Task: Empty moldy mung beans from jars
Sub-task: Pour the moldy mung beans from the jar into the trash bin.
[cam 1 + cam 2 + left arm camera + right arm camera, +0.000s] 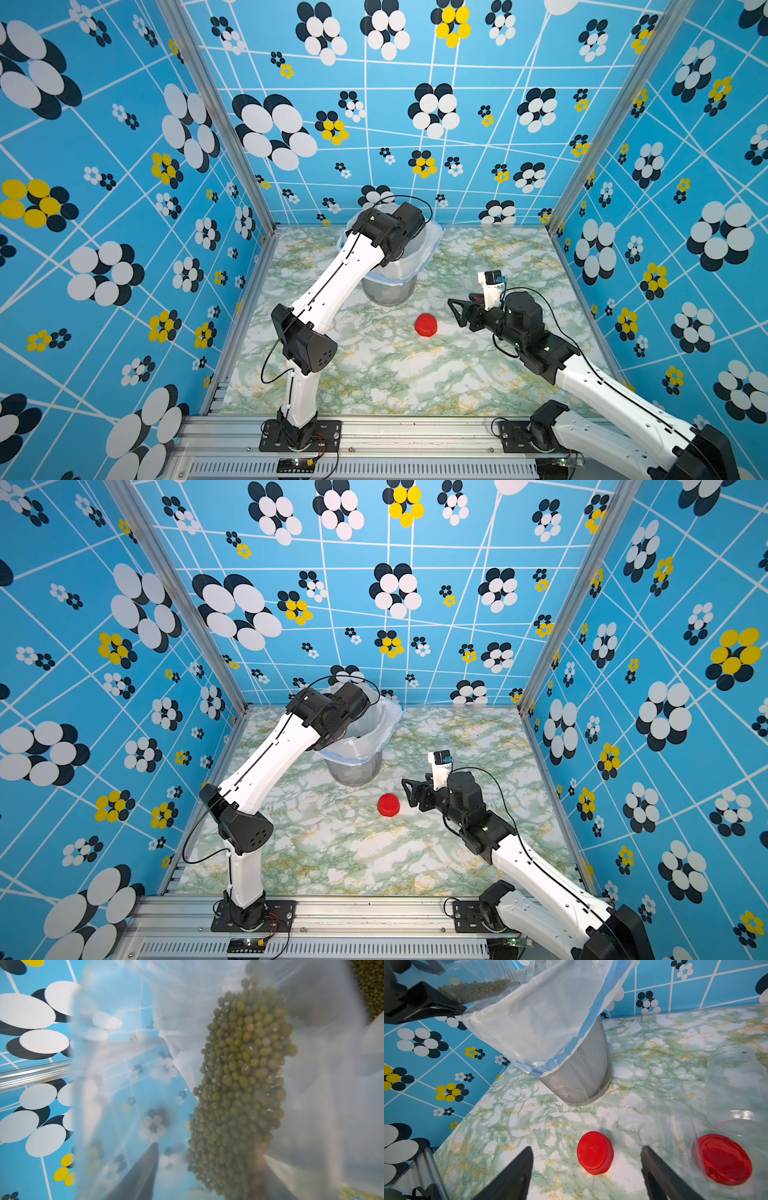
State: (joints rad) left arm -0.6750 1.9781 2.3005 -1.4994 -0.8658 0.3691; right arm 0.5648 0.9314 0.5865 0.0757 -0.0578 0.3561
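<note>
Left gripper (209,1150) clamping tilted jar (116,1084) over bagged bin (583,1076) at far centre; moldy mung beans (245,1076) lying along jar's lower wall; right gripper (586,1148) hovering, jaws apart, just right of red lid (595,1156).

A tilted clear jar (116,1088) holds olive-green mung beans (243,1084) along its lower wall. A slim empty jar (670,1093) and a wider empty jar (735,1084) stand lidless.

Jar (99,1088) blurry, cropped top/btm
</note>
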